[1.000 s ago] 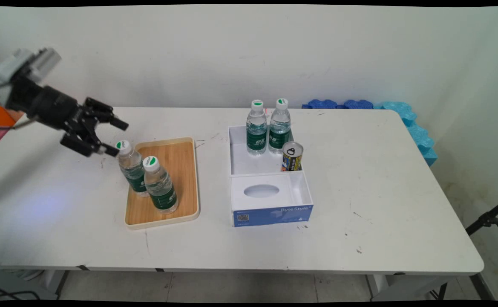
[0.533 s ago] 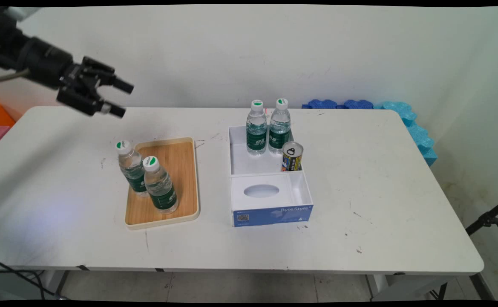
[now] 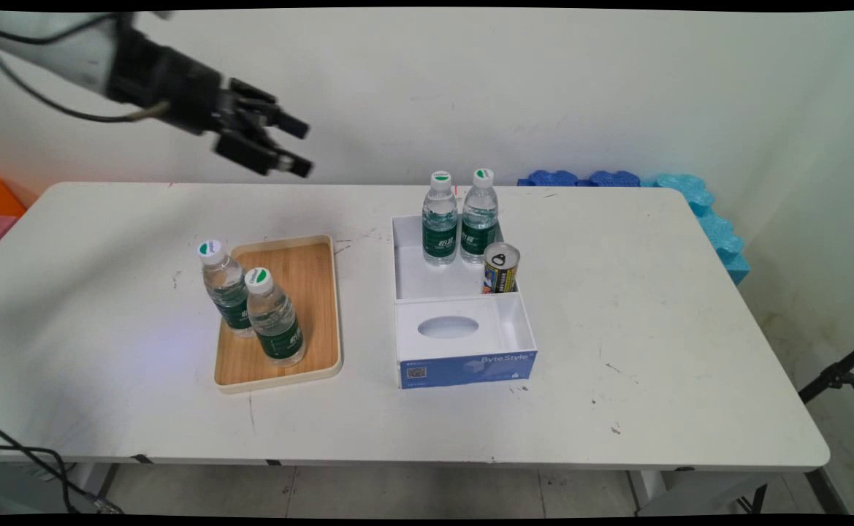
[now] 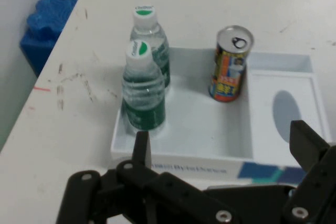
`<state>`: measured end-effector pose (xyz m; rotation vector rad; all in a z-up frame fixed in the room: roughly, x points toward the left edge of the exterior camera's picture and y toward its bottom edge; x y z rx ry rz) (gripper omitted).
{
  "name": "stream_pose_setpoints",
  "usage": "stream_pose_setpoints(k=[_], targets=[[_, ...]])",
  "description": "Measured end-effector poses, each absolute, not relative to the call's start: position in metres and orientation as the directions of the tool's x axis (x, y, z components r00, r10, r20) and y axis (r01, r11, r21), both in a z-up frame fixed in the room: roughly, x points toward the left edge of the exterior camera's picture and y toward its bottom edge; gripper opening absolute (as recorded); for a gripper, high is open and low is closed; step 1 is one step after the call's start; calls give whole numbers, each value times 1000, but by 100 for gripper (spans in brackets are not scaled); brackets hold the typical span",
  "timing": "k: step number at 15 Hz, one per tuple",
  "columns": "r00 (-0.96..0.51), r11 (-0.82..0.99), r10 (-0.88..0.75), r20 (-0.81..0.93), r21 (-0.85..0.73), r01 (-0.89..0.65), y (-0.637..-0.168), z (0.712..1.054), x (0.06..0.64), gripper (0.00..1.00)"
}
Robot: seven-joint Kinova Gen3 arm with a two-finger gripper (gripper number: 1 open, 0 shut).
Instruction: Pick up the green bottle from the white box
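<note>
Hand cam only: can (image 4: 230, 64) beside 2 bottles (image 4: 144, 90) in white box (image 4: 181, 150), below and ahead of the gripper (image 3: 301, 150), jaws apart, nothing held; main cam only: tray (image 3: 310, 299) w/ 2 more bottles (image 3: 275, 315).

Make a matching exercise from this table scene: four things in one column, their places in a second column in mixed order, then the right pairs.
Things:
1. drink can
2. gripper
3. wooden tray
4. blue foam pieces

Places:
A. at the table's far right edge, by the wall
B. raised in the air above the table's far left part, holding nothing
C. in the white box, beside two water bottles
D. flat on the table left of the white box, with two bottles standing at it

Pairs: 1-C, 2-B, 3-D, 4-A
</note>
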<state>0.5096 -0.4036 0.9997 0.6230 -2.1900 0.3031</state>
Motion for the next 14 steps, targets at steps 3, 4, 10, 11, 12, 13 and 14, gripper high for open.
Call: stream_pose_setpoints(k=[3, 4, 10, 11, 12, 13, 14], targets=[[-561, 846, -328, 760, -27, -532, -432, 985, 479, 100], [-568, 845, -327, 756, -35, -533, -443, 979, 471, 100], [-618, 848, -319, 718, -74, -524, -500, 942, 429, 100], [-627, 850, -318, 712, -79, -521, -509, 935, 423, 100], [-634, 852, -316, 706, -83, -517, -516, 929, 417, 100], [-642, 855, -313, 700, -87, -512, -522, 923, 413, 100], [-651, 858, -309, 694, -92, -506, -527, 918, 409, 100]])
